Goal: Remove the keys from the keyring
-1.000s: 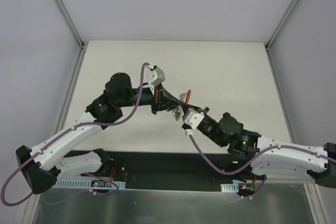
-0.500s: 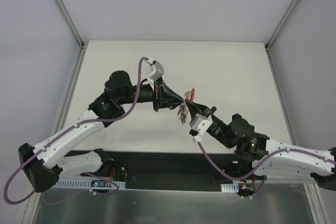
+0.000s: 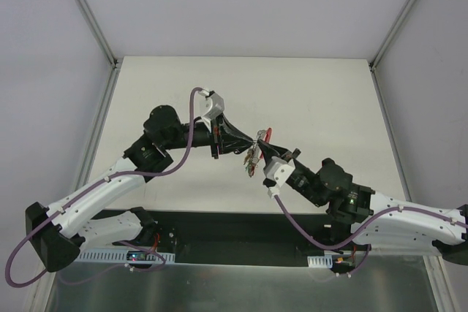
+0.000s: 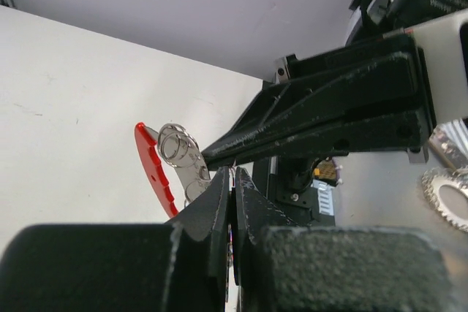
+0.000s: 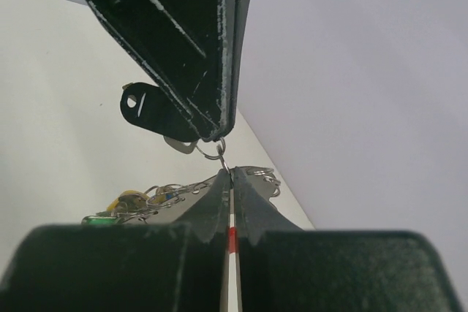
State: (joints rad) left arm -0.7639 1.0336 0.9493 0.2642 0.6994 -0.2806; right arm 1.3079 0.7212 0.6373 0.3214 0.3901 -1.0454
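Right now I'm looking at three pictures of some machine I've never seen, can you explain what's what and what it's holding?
These are two robot arms bolted at the near edge of a pale table. The wide picture comes from a camera above and behind them: left arm, right arm. The other two come from small cameras on each wrist, looking along the black fingers. Each arm ends in a two-finger end effector. The left end effector and the right end effector meet tip to tip, both pinched shut on a small bunch of keys, which seems lifted off the table. One red key sticks out; a thin keyring shows between the tips.
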